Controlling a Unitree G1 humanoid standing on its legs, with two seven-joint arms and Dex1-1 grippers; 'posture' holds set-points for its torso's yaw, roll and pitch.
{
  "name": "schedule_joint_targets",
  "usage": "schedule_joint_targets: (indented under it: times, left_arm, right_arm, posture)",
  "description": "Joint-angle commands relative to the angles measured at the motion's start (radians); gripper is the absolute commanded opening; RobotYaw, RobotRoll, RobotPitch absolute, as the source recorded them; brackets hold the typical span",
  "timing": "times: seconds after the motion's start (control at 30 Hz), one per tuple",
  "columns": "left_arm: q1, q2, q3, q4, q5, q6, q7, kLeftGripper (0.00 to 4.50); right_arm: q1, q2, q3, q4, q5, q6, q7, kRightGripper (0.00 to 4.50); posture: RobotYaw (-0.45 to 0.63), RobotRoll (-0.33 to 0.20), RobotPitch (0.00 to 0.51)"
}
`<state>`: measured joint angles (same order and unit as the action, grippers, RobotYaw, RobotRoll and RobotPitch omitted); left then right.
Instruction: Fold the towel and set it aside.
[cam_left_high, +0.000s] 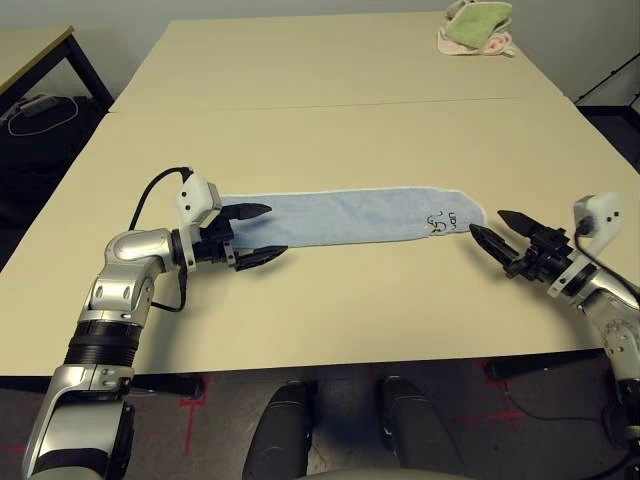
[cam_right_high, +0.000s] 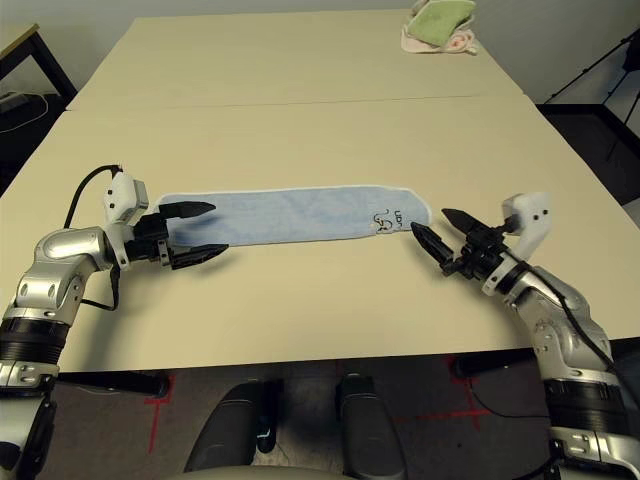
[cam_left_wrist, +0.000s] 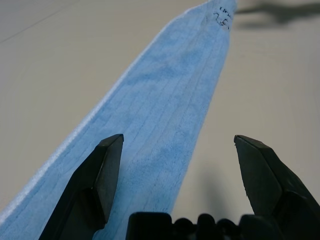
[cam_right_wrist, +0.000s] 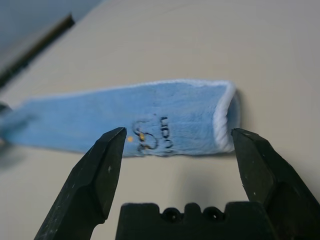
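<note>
The towel (cam_left_high: 345, 216) is a long, narrow strip of light blue terry cloth lying flat across the middle of the table, with white edging and a small dark embroidered mark (cam_right_wrist: 152, 136) near its right end. My left gripper (cam_left_high: 255, 233) is open at the towel's left end, its fingers straddling the cloth there. Just off the right end of the towel, my right gripper (cam_left_high: 493, 229) is open and points at it with nothing between its fingers.
A pile of green and pink cloths (cam_left_high: 477, 28) sits at the far right of the back table. A seam (cam_left_high: 330, 104) joins the two tan tables. A black cable loops from the left wrist (cam_left_high: 150, 195).
</note>
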<state>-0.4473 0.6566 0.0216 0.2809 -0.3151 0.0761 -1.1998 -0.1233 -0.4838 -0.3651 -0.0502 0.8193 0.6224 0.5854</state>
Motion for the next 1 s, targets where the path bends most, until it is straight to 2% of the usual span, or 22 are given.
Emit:
schedule_joint_targets:
  times: [0.03, 0.13, 0.27, 0.4, 0.8, 1.0]
  left_arm:
    - [0.006, 0.001, -0.005, -0.022, -0.003, 0.015, 0.001, 4.49]
    - [0.007, 0.001, -0.004, -0.026, -0.004, 0.022, 0.002, 4.49]
    - [0.01, 0.004, -0.002, -0.035, -0.004, 0.028, 0.005, 4.49]
    - [0.015, 0.009, -0.004, -0.042, -0.002, 0.02, -0.006, 4.49]
    - [0.01, -0.007, -0.029, -0.022, 0.008, -0.055, -0.056, 4.49]
    - [0.007, -0.009, -0.04, -0.026, 0.008, -0.062, -0.07, 4.49]
  right_arm:
    - [0.025, 0.072, -0.061, -0.049, 0.171, 0.161, -0.137, 4.5]
    - [0.048, 0.128, -0.093, -0.07, 0.262, 0.236, -0.23, 4.5]
    - [0.053, 0.174, -0.118, -0.078, 0.298, 0.243, -0.323, 4.5]
    - [0.005, 0.169, -0.129, -0.037, 0.308, 0.242, -0.37, 4.5]
    - [-0.158, 0.118, -0.094, 0.144, 0.19, 0.214, -0.336, 4.5]
    - [-0.17, 0.127, -0.091, 0.15, 0.177, 0.25, -0.345, 4.5]
  posture:
    - [0.01, 0.0, 0.132]
    - [0.01, 0.0, 0.133]
    - [0.02, 0.0, 0.137]
    - [0.02, 0.0, 0.139]
    - [0.01, 0.0, 0.139]
    - [0.01, 0.0, 0.138]
